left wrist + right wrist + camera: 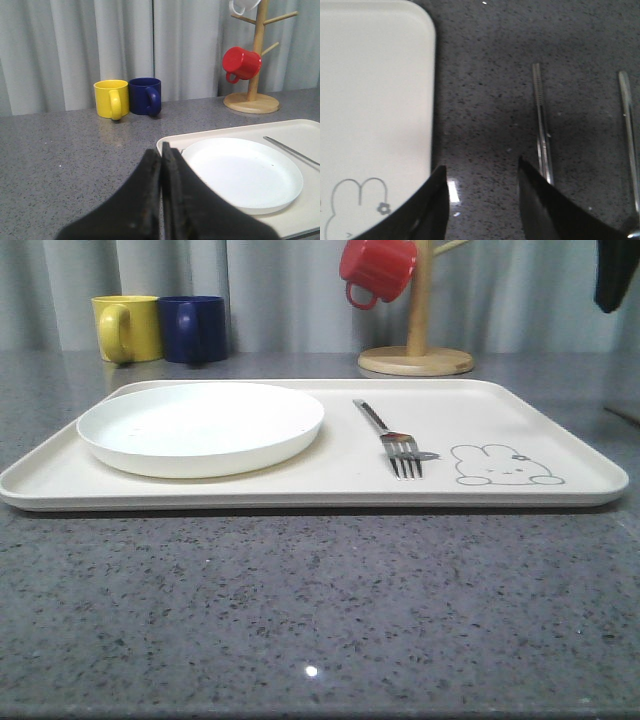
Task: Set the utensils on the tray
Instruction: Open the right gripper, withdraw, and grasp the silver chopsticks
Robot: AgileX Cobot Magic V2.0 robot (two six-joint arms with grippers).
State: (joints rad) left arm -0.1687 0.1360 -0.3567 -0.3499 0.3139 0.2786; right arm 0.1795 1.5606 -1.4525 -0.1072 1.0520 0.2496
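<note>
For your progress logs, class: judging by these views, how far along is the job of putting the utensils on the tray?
Done: the plate and fork lie on the tray. In hand: nothing; the right end effector is open above the counter beside the chopsticks, and the left end effector is shut and empty. Left: the chopsticks and another slim metal utensil are off the tray.
</note>
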